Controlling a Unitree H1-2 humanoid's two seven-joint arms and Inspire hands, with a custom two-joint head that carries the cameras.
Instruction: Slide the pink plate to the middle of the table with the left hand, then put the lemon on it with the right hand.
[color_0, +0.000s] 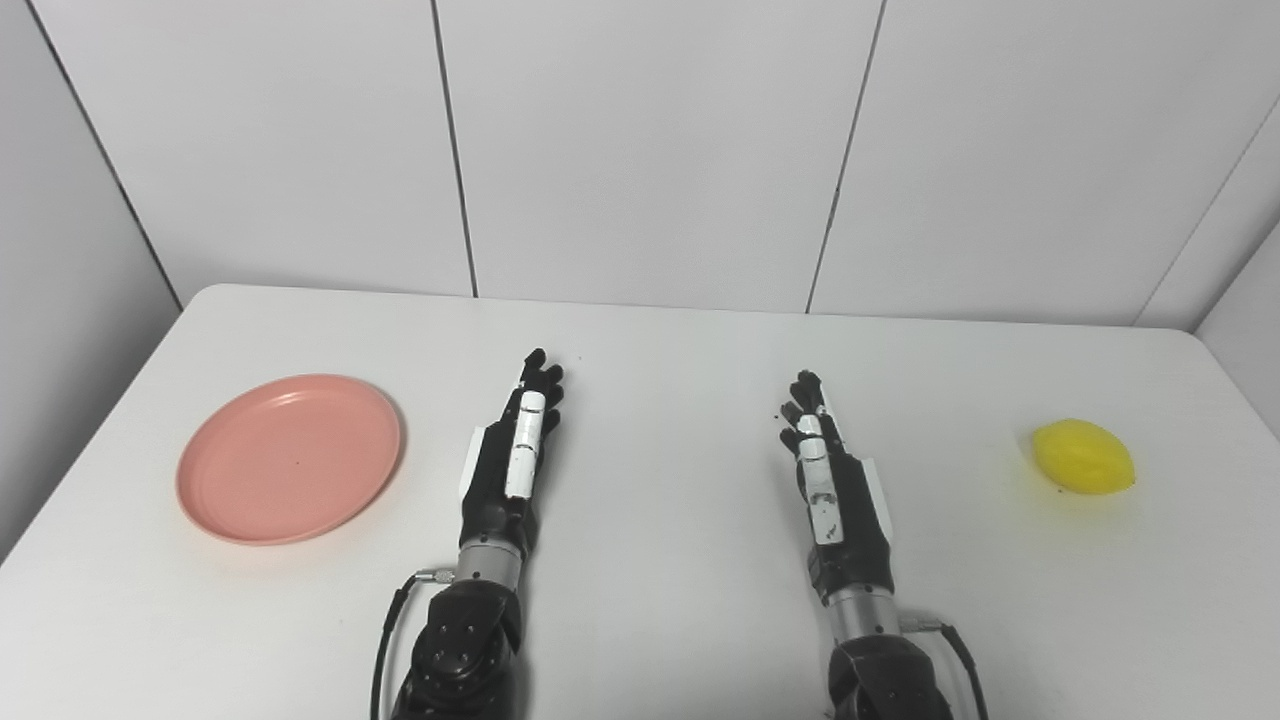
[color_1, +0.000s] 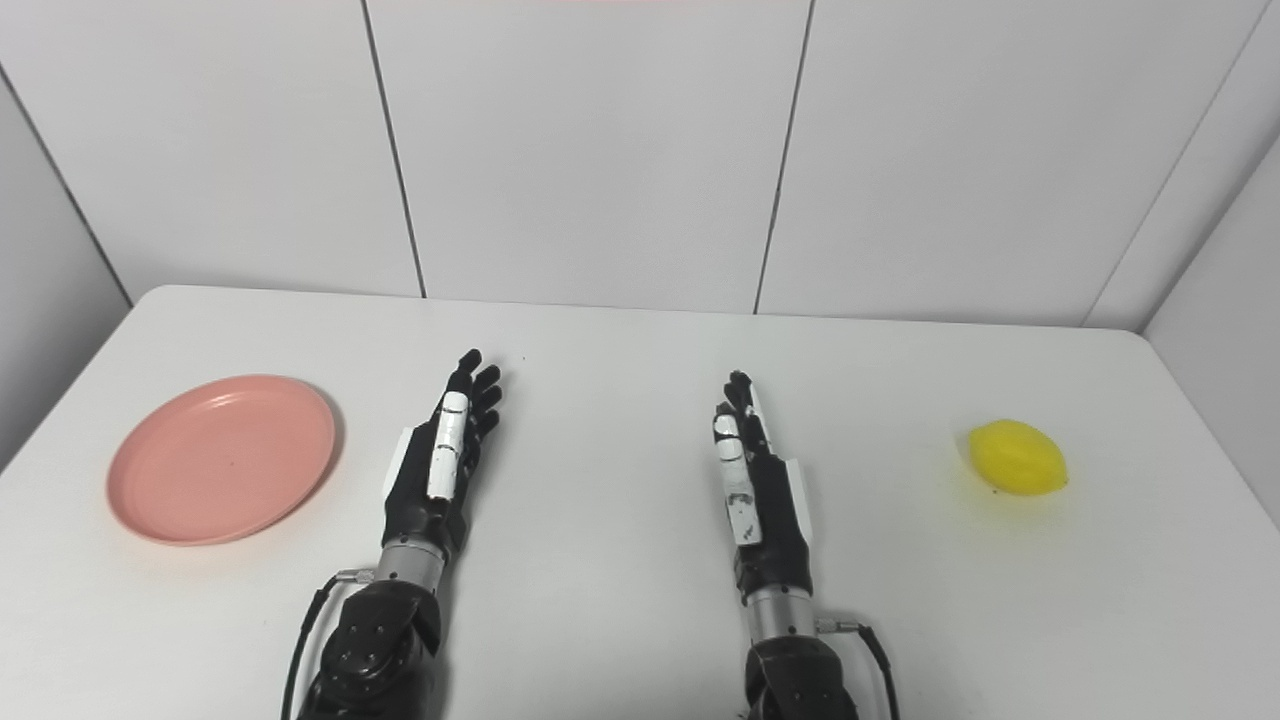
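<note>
A pink plate (color_0: 240, 500) lies flat on the left side of the white table (color_0: 660, 350), empty. A yellow lemon (color_0: 1083, 457) lies on the table's right side. My left hand (color_0: 512, 455) is open, fingers straight and pointing away from me, held edge-on over the table to the right of the plate and apart from it. My right hand (color_0: 830, 470) is open in the same pose, well to the left of the lemon. Neither hand holds anything. The plate (color_1: 200, 495) and lemon (color_1: 1018, 458) also show in the right eye view.
White wall panels (color_0: 650, 140) stand right behind the table's far edge. The stretch of table between my two hands (color_0: 665, 470) is bare. The table's right edge lies just beyond the lemon.
</note>
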